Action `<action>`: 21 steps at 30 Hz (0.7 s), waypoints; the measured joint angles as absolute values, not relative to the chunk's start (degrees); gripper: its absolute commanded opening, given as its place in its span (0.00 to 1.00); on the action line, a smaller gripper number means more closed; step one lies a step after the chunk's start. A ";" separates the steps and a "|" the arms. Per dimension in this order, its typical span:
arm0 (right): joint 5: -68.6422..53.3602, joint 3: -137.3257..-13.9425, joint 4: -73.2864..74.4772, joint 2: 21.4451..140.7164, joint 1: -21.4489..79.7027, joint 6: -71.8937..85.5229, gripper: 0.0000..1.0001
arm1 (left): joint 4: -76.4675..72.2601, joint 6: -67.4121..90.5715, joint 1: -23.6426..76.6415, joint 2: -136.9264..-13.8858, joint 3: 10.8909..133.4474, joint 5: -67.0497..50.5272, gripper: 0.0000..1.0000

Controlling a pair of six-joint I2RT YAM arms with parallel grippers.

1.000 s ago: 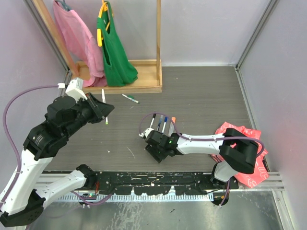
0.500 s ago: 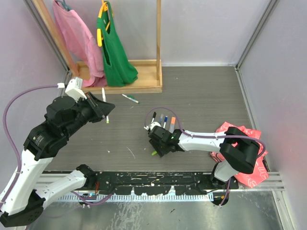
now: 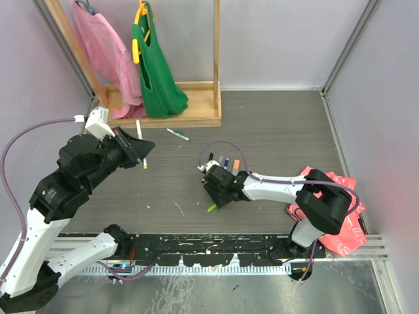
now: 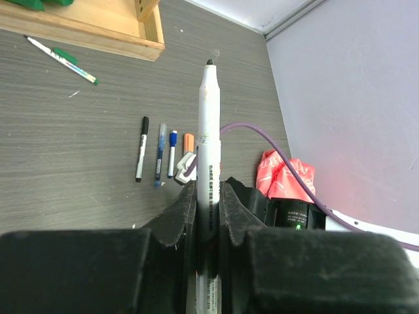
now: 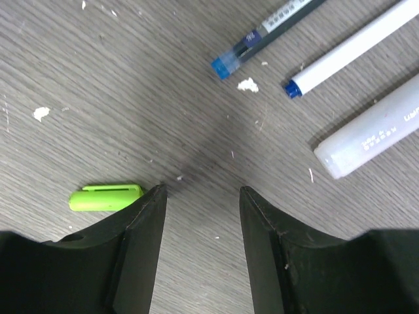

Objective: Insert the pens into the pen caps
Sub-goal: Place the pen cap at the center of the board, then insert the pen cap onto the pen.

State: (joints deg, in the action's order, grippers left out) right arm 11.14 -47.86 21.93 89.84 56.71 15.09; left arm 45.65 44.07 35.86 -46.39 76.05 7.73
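Left wrist camera: a white pen stands clamped between the fingers of the left gripper, its dark tip pointing away over the table. Beyond it, four more pens lie side by side in a row, with black, blue and orange ends. A green-ended pen lies apart from them, near the wooden rack base. Seen from the right wrist, a light green cap lies on its side on the table, just outside one finger of the right gripper. That gripper's jaws stand apart with only tabletop between them. From above, it sits low between the cap and the row of pens. A pink garment and a green garment hang on the rack. A red bag lies beside the right arm's base.
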 measured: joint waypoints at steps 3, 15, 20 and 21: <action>10.39 -48.90 21.37 91.00 56.49 14.87 0.54 | 45.65 44.12 35.88 -46.24 76.05 8.08 0.00; 12.82 -47.48 24.05 88.86 55.24 18.87 0.56 | 45.43 43.92 35.86 -43.75 76.03 9.87 0.00; 11.35 -45.28 26.30 85.43 55.20 20.95 0.58 | 45.21 43.94 35.88 -44.36 76.03 9.91 0.00; 10.98 -45.04 26.57 85.01 55.35 21.32 0.58 | 45.21 43.97 35.86 -44.51 76.03 10.04 0.00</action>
State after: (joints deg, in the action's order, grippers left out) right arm 10.98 -45.04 26.57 85.01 55.35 21.32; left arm 45.21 43.97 35.86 -44.51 76.03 10.04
